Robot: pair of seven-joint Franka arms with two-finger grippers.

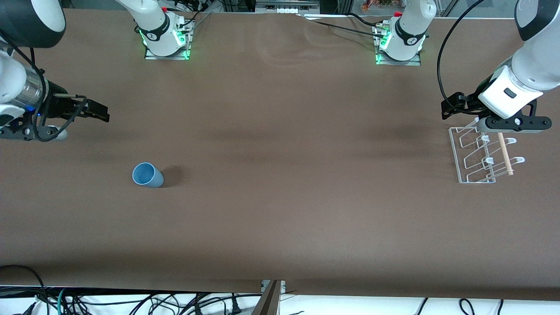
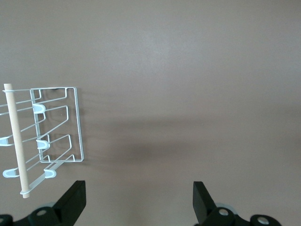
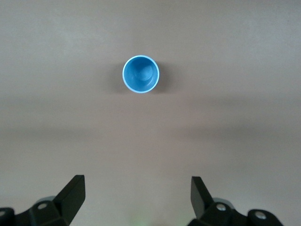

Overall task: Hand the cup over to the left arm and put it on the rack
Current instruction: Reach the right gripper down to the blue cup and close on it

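The small light-blue tapered cup (image 1: 147, 175) looks like smooth plastic with a soft shine. The white wire rack (image 1: 474, 154) looks like thin coated metal, and the pale round stick (image 1: 505, 153) on it looks like bare wood. The wide brown table (image 1: 280, 218) looks matt and flat, like cloth or paper.

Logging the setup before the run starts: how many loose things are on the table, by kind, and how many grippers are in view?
Cup: 1, light blue, upright, toward the right arm's end.
Rack: 1, white wire with a wooden dowel, toward the left arm's end.
Grippers: 2, left gripper and right gripper, both open and empty.
Total: 4.
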